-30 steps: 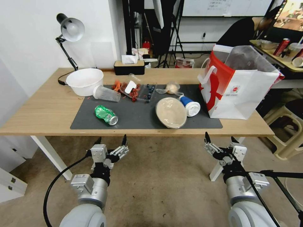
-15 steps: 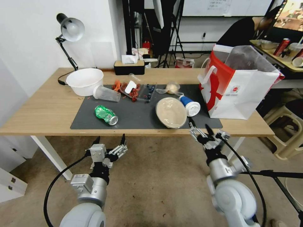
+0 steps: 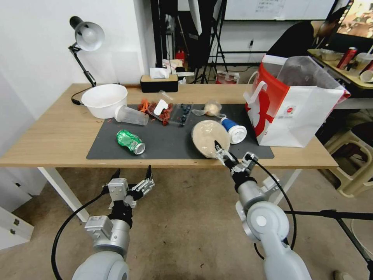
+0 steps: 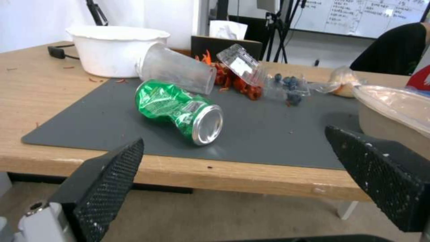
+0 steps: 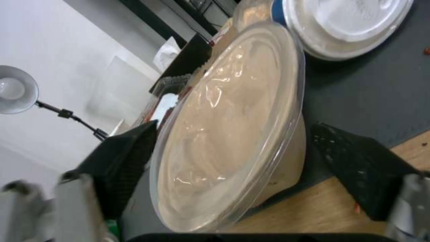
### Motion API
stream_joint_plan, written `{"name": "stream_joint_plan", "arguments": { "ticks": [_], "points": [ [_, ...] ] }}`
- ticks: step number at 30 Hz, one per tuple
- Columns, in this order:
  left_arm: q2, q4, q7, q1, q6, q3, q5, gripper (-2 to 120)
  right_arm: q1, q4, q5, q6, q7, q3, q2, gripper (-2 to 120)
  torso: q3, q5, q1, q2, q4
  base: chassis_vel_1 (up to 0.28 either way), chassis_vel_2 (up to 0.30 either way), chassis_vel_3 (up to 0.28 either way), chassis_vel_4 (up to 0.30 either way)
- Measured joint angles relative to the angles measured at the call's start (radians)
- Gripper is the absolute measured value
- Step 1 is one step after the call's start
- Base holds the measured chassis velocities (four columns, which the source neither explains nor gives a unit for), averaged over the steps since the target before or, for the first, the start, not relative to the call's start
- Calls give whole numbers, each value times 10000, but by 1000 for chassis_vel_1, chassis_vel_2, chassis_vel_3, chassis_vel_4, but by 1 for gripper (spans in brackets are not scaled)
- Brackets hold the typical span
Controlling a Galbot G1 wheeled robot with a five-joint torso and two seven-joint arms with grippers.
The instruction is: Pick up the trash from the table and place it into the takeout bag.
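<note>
**Right arm reached the near edge of the bowl**

Since a second earlier the right gripper (image 3: 230, 154) had swung inward and slightly down from in front of the table, arriving at the near rim of the lidded bowl (image 3: 210, 138); the left gripper (image 3: 132, 179) had barely shifted, hanging in front of the table, fingers spread.

Around the bowl, the mat (image 3: 167, 144) lay bare on the side toward the green can (image 3: 131, 141), which rested well apart from it. On the other side the blue cup (image 3: 234, 130) lay tipped over just beside the bowl, and beyond that cup stood the takeout bag (image 3: 295, 116), upright with its mouth open. Behind the bowl sat the wrapped lump (image 3: 212, 108); farther off lay the clear cup (image 3: 131, 115), on its side against a white tub (image 3: 104, 100).

The right arm stretched forward from a raised elbow, wrist level with the tabletop. Its wrist camera showed what the head camera could not: both fingers (image 5: 127, 161) open wide either side of the bowl (image 5: 233, 127), not touching it, with the bowl's base near the mat's front edge. The left wrist camera showed open fingers (image 4: 110, 178) framing the can (image 4: 179, 111), in front of the table edge.
</note>
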Motion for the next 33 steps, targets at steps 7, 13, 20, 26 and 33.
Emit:
{"name": "stream_joint_plan", "arguments": {
  "ticks": [7,13,20,26,33],
  "points": [
    [4,61,-24,-7,-90,-15,-4,100,-28,67,26,-63,112,-33,58,55,0,1,0,0,0,0,0,0,0],
    [21,100,-26,-30,-92,3,-4,100,-97,150,35,-85,147,13,60,36,0,1,-2,0,0,0,0,0,0],
    [55,179,-29,-48,-126,13,-5,100,-145,209,15,-82,160,48,55,12,0,1,-2,0,0,0,0,0,0],
    [83,202,-29,-76,-158,13,-19,100,-184,384,-39,11,-9,69,24,0,0,2,-2,0,0,0,0,0,0],
    [101,206,-30,-54,-267,1,-25,100,25,1156,176,636,-1011,655,-370,0,0,3,-2,0,0,0,0,0,0]
  ]
}}
